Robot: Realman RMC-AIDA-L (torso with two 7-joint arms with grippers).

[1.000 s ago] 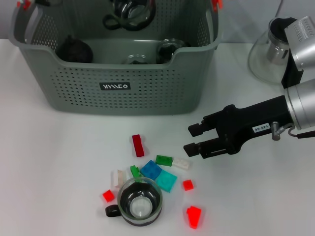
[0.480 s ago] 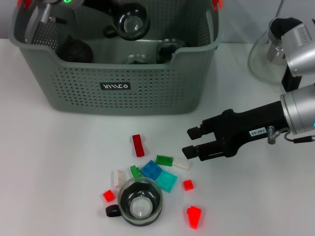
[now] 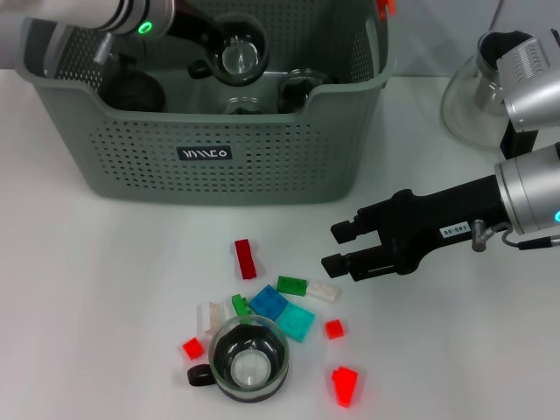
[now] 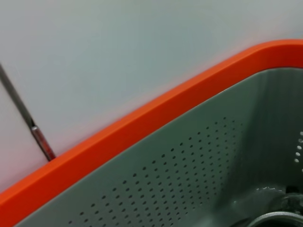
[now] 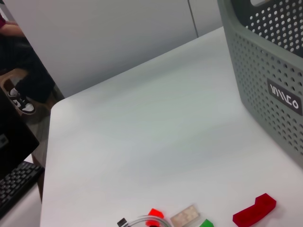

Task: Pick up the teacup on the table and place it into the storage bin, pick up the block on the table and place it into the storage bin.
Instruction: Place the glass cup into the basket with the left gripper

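Reaching in over the storage bin (image 3: 210,153) at the table's (image 3: 105,289) far left: left gripper (image 3: 210,39), jaws closed on a glass cup (image 3: 236,54) held above the bin's inside, mouth facing up. Near the front edge: teacup (image 3: 249,357) standing upright, handle pointing toward the left, ringed by scattered blocks. Just behind it: red block (image 3: 246,258), long axis running front to back. Further right, low over the table: right gripper (image 3: 337,247), jaws open and empty, fingers pointing left at the blocks.
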